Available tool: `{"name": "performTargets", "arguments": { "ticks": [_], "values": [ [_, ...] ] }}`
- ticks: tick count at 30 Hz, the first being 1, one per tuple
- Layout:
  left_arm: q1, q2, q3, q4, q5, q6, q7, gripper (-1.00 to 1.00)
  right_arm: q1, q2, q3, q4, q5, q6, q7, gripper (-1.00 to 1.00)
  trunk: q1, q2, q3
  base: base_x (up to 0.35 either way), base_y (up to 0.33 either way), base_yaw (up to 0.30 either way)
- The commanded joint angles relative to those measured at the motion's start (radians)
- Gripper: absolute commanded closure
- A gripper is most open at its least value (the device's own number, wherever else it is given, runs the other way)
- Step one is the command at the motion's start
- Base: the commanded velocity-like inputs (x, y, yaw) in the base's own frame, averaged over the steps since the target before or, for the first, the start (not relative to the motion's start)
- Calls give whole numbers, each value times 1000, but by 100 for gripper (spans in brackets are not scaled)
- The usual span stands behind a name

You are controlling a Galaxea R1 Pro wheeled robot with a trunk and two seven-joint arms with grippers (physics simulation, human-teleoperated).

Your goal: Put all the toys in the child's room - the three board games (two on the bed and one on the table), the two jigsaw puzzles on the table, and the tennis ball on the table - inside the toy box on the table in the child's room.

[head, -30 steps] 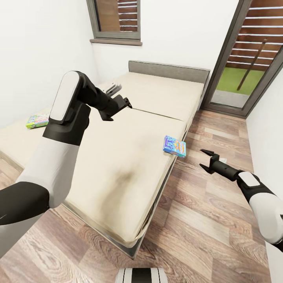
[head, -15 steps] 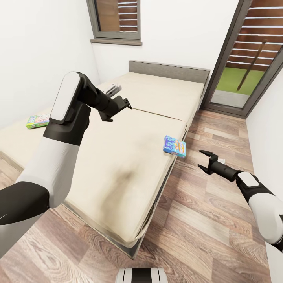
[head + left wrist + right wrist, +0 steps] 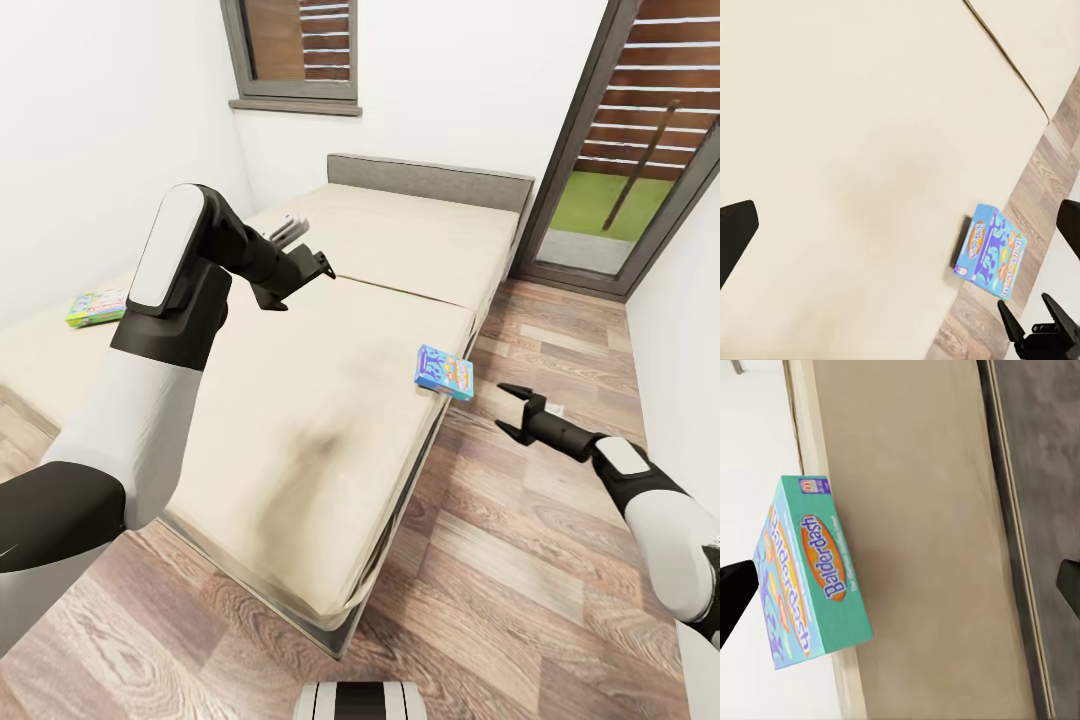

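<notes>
Hanging over the wood plank floor [image 3: 520, 560], the right gripper [image 3: 508, 409] has its black pointed fingers spread wide, empty, near the small blue board game [image 3: 444, 372] and apart from it. That flat rectangular box sits at the bed's [image 3: 300, 420] floor-side edge, one end jutting past the mattress; up close from the right wrist it reads "Balderdash" in an orange oval on a teal side [image 3: 814, 577]. The left wrist looks down on its blue printed lid [image 3: 990, 252] against smooth cream bedding. The left gripper [image 3: 322, 262] is raised above the middle of the bed, fingers well apart, nothing held. Over by the white wall, a second board game [image 3: 97, 306], green with pale print, lies flat on the mattress. The bed has a grey padded headboard [image 3: 430, 180]; beyond it, a grey-framed window [image 3: 292, 55] and a glass door [image 3: 630, 160].
</notes>
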Motion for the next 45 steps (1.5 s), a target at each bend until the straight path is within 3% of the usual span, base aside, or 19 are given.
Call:
{"name": "performTargets", "arguments": {
  "ticks": [1, 14, 33, 45],
  "values": [
    [-1, 0, 0, 0, 6, 8, 9, -100, -1, 1, -3, 0, 4, 6, 2, -100, 0, 0, -1, 0, 0, 43],
    [-1, -1, 1, 1, 6, 8, 8, -100, -1, 2, 9, 0, 4, 6, 6, -100, 0, 0, 1, 0, 0, 141],
    [0, -1, 1, 2, 6, 8, 7, -100, -1, 0, 8, -8, 2, 6, 17, -100, 0, 0, 1, 0, 0, 19],
    [-1, -2, 0, 17, 6, 8, 6, -100, -1, 1, 12, -9, 5, 5, 145, -100, 0, 0, 1, 0, 0, 0]
  ]
}}
